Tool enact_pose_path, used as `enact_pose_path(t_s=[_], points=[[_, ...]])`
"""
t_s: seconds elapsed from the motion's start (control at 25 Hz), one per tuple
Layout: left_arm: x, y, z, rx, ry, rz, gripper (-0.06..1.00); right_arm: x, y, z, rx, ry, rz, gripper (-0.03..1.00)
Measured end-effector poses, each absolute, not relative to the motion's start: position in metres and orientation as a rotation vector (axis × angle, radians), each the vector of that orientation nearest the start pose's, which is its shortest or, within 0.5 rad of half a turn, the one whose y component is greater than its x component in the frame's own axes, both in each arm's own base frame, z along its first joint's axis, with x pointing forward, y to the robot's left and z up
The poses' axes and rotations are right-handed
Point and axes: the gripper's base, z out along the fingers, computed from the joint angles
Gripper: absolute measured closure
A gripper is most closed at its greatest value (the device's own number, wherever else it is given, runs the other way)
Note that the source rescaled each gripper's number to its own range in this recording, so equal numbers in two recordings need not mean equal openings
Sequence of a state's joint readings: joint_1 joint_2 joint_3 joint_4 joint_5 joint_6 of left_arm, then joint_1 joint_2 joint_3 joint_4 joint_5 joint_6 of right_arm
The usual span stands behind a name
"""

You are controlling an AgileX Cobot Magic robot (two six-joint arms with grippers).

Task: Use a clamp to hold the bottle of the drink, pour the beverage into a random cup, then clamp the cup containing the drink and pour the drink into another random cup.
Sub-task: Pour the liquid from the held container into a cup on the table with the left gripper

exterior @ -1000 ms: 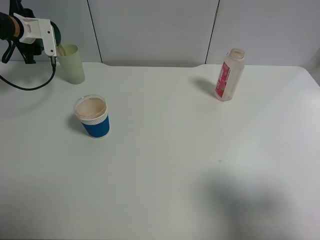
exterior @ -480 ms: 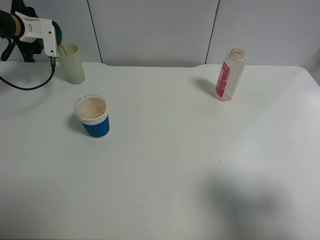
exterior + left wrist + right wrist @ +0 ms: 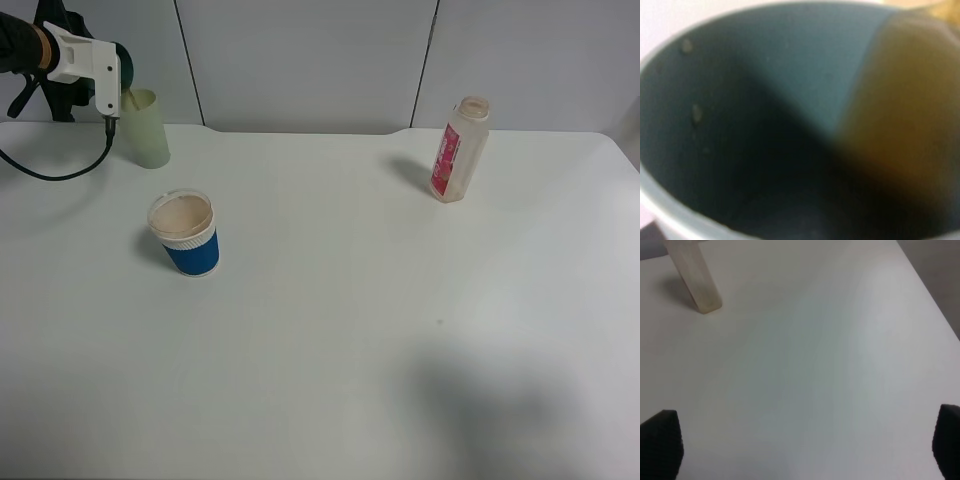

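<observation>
Left clamp (image 3: 118,72), upper left of the frame, grips the teal cup (image 3: 740,125) tipped over the yellow-green tumbler (image 3: 146,128). Right clamp (image 3: 800,440) stands spread wide over bare table (image 3: 815,365), bottle (image 3: 459,150) upper right.

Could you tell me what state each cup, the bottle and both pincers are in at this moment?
Teal cup: held tipped over the yellow-green cup, brown drink running to its lip.
Yellow-green cup: upright, receiving the pour.
Blue paper cup: upright, apart from the others, untouched.
Bottle: upright, uncapped, alone on the table's right.
Left pincer: shut on the teal cup.
Right pincer: open, empty.
</observation>
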State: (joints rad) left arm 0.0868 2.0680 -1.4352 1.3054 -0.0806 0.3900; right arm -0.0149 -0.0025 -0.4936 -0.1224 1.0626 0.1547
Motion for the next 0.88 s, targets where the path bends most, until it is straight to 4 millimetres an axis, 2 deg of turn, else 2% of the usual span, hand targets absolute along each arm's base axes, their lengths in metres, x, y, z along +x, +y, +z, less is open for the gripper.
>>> enact_pose_path(t_s=[0.88], points=[[0.4718,0.033,0.1958,1.775,1.452,1.03,0.94,-0.0051,-0.0096,0.2758,0.179,2.037,-0.059,-0.03]])
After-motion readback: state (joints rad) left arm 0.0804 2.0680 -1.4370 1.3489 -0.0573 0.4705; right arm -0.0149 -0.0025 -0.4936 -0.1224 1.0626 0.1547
